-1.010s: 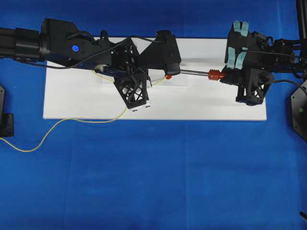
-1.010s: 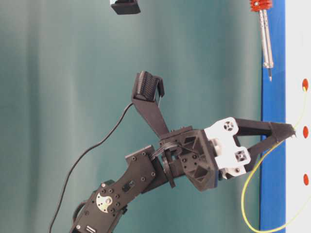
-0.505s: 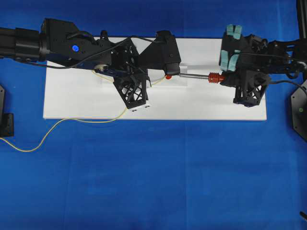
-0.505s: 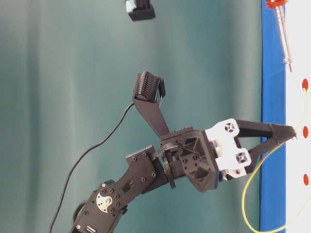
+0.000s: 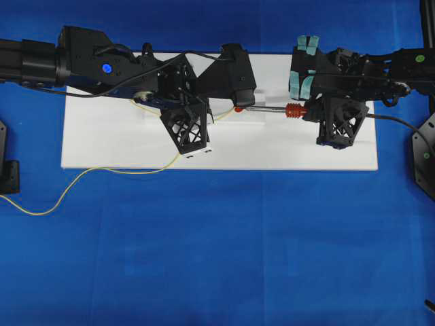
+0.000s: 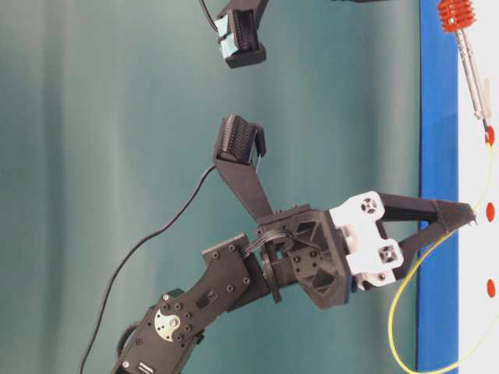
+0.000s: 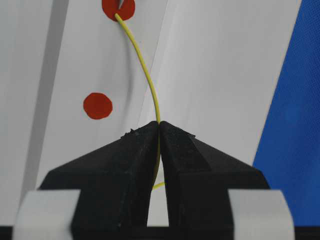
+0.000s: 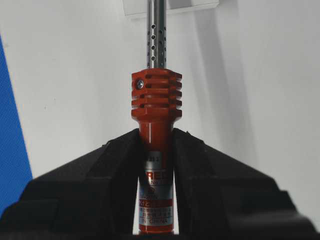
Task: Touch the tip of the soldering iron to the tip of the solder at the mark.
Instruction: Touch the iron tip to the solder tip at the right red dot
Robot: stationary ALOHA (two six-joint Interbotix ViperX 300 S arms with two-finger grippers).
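Note:
My left gripper (image 7: 159, 125) is shut on the thin yellow solder (image 7: 145, 70). The wire curves up from the jaws and its cut end lies on the upper red mark (image 7: 118, 7). My right gripper (image 8: 156, 135) is shut on the red handle of the soldering iron (image 8: 156, 100), just behind the ribbed collar. In the table-level view the iron's shaft (image 6: 473, 70) slants down and its dark tip sits at that same red mark (image 6: 490, 136). The iron's tip and the solder's end are very close, and I cannot tell whether they touch.
A white board (image 5: 102, 142) lies on blue cloth (image 5: 217, 258), and both arms work over it. More red marks (image 7: 97, 105) are on the board. Slack solder (image 5: 81, 178) trails off the board's front edge toward the left. The iron's black cord (image 5: 401, 122) runs off to the right.
My right gripper has carried the soldering iron leftward and down, bringing its tip from clear of the board to the red mark. The left gripper and the solder have stayed still.

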